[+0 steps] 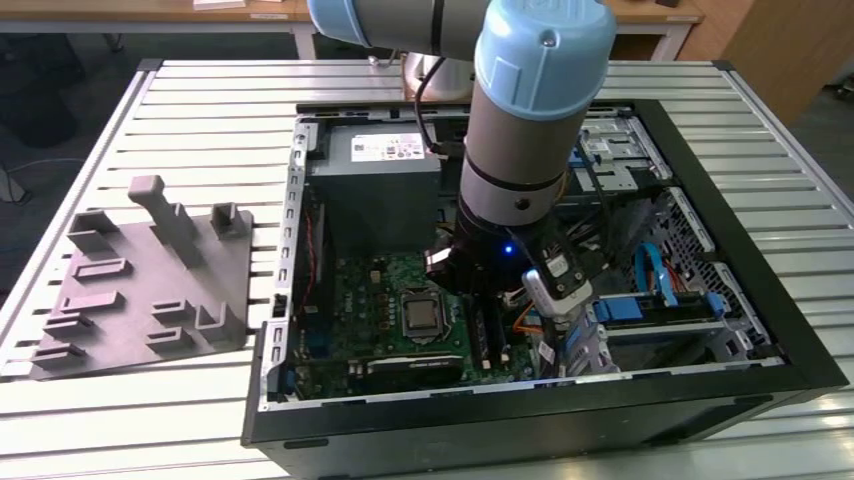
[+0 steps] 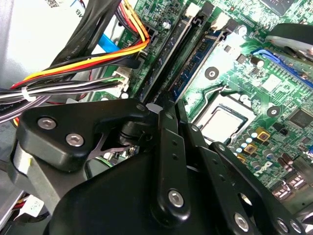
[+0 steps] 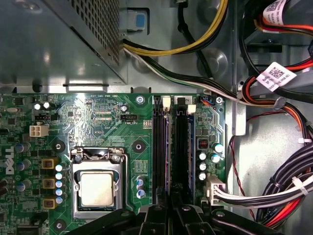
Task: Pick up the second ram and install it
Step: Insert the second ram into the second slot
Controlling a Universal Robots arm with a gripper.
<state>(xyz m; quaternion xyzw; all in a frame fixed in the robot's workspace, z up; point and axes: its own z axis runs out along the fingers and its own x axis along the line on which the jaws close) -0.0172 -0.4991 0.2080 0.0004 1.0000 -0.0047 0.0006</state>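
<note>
- Well, the second ram [image 3: 169,156] looks like a thin dark-blue stick seen edge-on in the first wrist view. It stands upright along a long black slot [image 3: 159,152], just beside the CPU socket [image 3: 97,188].
- In the second wrist view the stick [image 2: 195,63] shows its flat blue side, running the length of the slot on the green motherboard [image 2: 274,122].
- The gripper [image 3: 171,209] sits low inside the case, its fingers drawn almost together and pinching one end of the stick.
- The arm [image 1: 514,150] reaches straight down into the open computer case [image 1: 534,440], which lies on its side with the board facing up.
- A grey power supply [image 1: 380,170] fills the far left corner of the case. Bundles of black, red and yellow cables [image 3: 293,181] lie on the side of the slots away from the socket.
- The case rests on a table of pale slatted metal [image 1: 200,100].
- A grey plastic fixture plate [image 1: 147,290] lies on the slats towards the exterior view's left, well apart from the case.
- Beyond the table there is a wooden desk [image 1: 134,12].
</note>
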